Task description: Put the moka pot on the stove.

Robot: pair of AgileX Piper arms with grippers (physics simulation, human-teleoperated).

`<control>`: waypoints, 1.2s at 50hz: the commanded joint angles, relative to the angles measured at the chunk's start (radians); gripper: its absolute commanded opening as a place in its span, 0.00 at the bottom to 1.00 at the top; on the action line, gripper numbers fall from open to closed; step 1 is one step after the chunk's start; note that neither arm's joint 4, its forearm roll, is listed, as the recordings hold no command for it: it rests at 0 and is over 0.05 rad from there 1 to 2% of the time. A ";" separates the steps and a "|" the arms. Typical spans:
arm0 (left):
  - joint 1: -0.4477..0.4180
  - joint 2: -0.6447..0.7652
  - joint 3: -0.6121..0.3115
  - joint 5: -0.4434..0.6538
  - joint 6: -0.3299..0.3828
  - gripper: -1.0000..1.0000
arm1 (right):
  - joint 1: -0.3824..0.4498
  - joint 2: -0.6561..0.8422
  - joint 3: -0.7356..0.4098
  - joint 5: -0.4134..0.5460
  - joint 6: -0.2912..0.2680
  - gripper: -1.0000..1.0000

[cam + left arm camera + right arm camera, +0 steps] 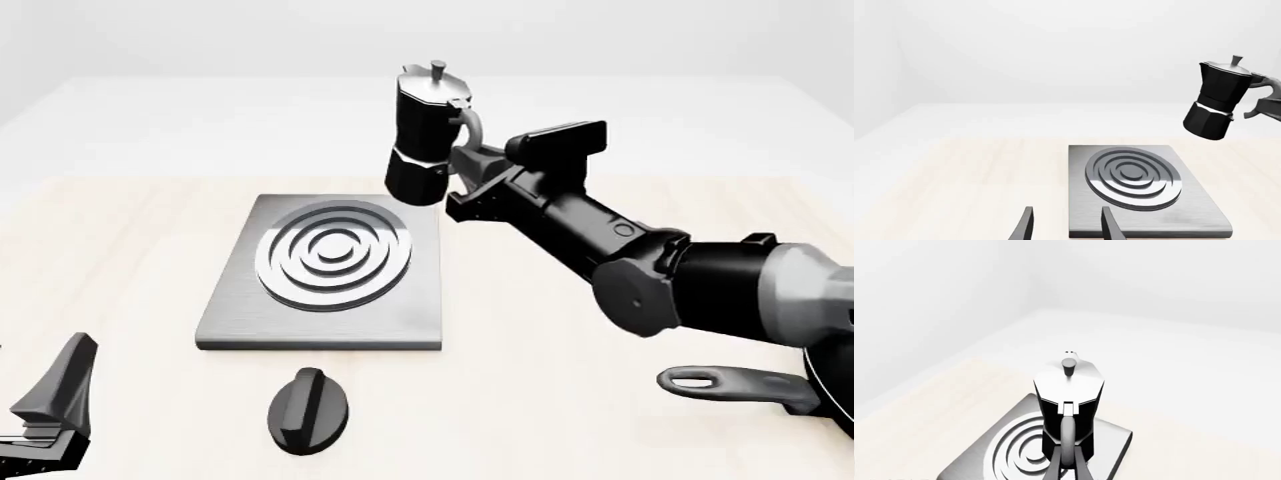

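The black moka pot [424, 135] with its silver lid hangs in the air, slightly tilted, above the stove's far right corner. My right gripper [467, 172] is shut on its curved handle. In the right wrist view the moka pot [1069, 400] is straight ahead with the stove [1011, 452] below it. The stove [327, 270] is a flat grey plate with burner rings on the wooden table. In the left wrist view the pot [1217, 100] floats beyond the stove [1137, 185]. My left gripper [1064, 227] is open and empty near the stove's near edge, low at the front left [54, 400].
A black oval knob [310, 408] lies on the table just in front of the stove. A black frying pan's handle [727, 383] shows at the front right edge, under my right arm [667, 275].
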 commanded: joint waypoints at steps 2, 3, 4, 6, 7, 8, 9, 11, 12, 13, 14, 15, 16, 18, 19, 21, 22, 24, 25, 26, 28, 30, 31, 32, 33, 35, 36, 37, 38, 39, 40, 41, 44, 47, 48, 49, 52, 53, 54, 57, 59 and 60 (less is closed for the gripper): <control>0.000 0.000 0.000 0.000 0.000 1.00 | 0.022 0.062 -0.067 0.001 0.008 0.00; 0.000 0.000 0.000 0.000 0.000 1.00 | 0.025 0.068 -0.072 0.002 0.009 0.00; 0.000 0.000 0.000 0.000 0.000 1.00 | 0.026 0.073 -0.076 0.001 0.009 0.00; 0.000 0.000 0.000 0.000 0.000 1.00 | 0.028 0.085 -0.085 0.002 0.010 0.00; 0.000 0.000 0.000 0.000 0.000 1.00 | 0.029 0.090 -0.089 0.001 0.011 0.00; 0.000 0.000 0.000 0.000 0.000 1.00 | 0.031 0.097 -0.095 0.002 0.011 0.00; 0.000 0.000 0.000 0.000 0.000 1.00 | 0.032 0.102 -0.099 0.001 0.012 0.00; 0.000 0.000 0.000 0.000 0.000 1.00 | 0.035 0.115 -0.109 0.001 0.014 0.00; 0.000 0.000 0.000 0.000 0.000 1.00 | 0.036 0.119 -0.112 0.000 0.014 0.00; 0.000 0.000 0.000 0.000 0.000 1.00 | 0.038 0.126 -0.117 0.000 0.016 0.00; 0.000 0.000 0.000 0.000 0.000 1.00 | 0.039 0.131 -0.120 0.000 0.017 0.00; 0.000 0.000 0.000 0.000 0.000 1.00 | 0.041 0.136 -0.124 0.000 0.017 0.00; 0.000 0.000 0.000 0.000 0.000 1.00 | 0.043 0.144 -0.128 -0.001 0.019 0.00; 0.000 0.000 0.000 0.000 0.000 1.00 | 0.044 0.154 -0.135 -0.001 0.021 0.00; 0.000 0.000 0.000 0.000 0.000 1.00 | 0.045 0.162 -0.141 0.000 0.022 0.00; 0.000 0.000 0.000 0.000 0.000 1.00 | 0.047 0.175 -0.151 0.001 0.024 0.00; 0.000 0.000 0.000 0.000 0.000 1.00 | 0.048 0.179 -0.154 0.002 0.024 0.00; 0.000 0.000 0.000 0.000 0.000 1.00 | 0.049 0.190 -0.165 0.002 0.026 0.00; 0.000 0.000 0.000 0.000 0.000 1.00 | 0.050 0.195 -0.169 0.002 0.026 0.00; 0.000 0.000 0.000 0.000 0.000 1.00 | 0.050 0.199 -0.173 0.003 0.027 0.00; 0.000 0.000 0.000 0.000 0.000 1.00 | 0.052 0.208 -0.181 0.002 0.029 0.00; 0.000 0.000 0.000 0.000 0.000 1.00 | 0.054 0.216 -0.188 0.000 0.031 0.00; 0.000 0.000 0.000 0.000 0.000 1.00 | 0.054 0.222 -0.193 -0.001 0.032 0.00; 0.000 0.000 0.000 0.000 0.000 1.00 | 0.054 0.227 -0.195 -0.003 0.033 0.00; 0.000 0.000 0.000 0.000 0.000 1.00 | 0.056 0.232 -0.197 -0.004 0.034 0.00; 0.000 0.000 0.000 0.000 0.000 1.00 | 0.057 0.238 -0.201 -0.005 0.036 0.00; 0.000 0.000 0.000 0.000 0.000 1.00 | 0.059 0.247 -0.206 -0.006 0.038 0.00; 0.000 0.000 0.000 0.000 0.000 1.00 | 0.059 0.247 -0.206 -0.006 0.038 0.00; 0.000 0.000 0.000 0.000 0.000 1.00 | 0.061 0.251 -0.210 -0.005 0.039 0.00; 0.000 0.000 0.000 0.000 0.000 1.00 | 0.063 0.257 -0.216 -0.004 0.040 0.00; 0.000 0.000 0.000 0.000 0.000 1.00 | 0.064 0.261 -0.220 -0.004 0.041 0.00; 0.000 0.000 0.000 0.000 0.000 1.00 | 0.064 0.261 -0.220 -0.004 0.041 0.00; 0.000 0.000 0.000 0.000 0.000 1.00 | 0.067 0.271 -0.229 -0.003 0.042 0.00; 0.000 0.000 0.000 0.000 0.000 1.00 | 0.069 0.280 -0.235 -0.004 0.044 0.00; 0.000 0.000 0.000 0.000 0.000 1.00 | 0.069 0.283 -0.236 -0.004 0.045 0.00; 0.000 0.000 0.000 0.000 0.000 1.00 | 0.070 0.287 -0.239 -0.004 0.046 0.00; 0.000 0.000 0.000 0.000 0.000 1.00 | 0.072 0.296 -0.244 -0.004 0.047 0.00; 0.000 0.000 0.000 0.000 0.000 1.00 | 0.072 0.296 -0.244 -0.003 0.047 0.00; 0.000 0.000 0.000 0.000 0.000 1.00 | 0.073 0.298 -0.245 -0.004 0.047 0.00; 0.000 0.000 0.000 0.000 0.000 1.00 | 0.075 0.307 -0.252 -0.002 0.048 0.00; 0.000 0.000 0.000 0.000 0.000 1.00 | 0.076 0.314 -0.257 -0.001 0.049 0.00; 0.000 0.000 0.000 0.000 0.000 1.00 | 0.078 0.319 -0.259 0.000 0.049 0.00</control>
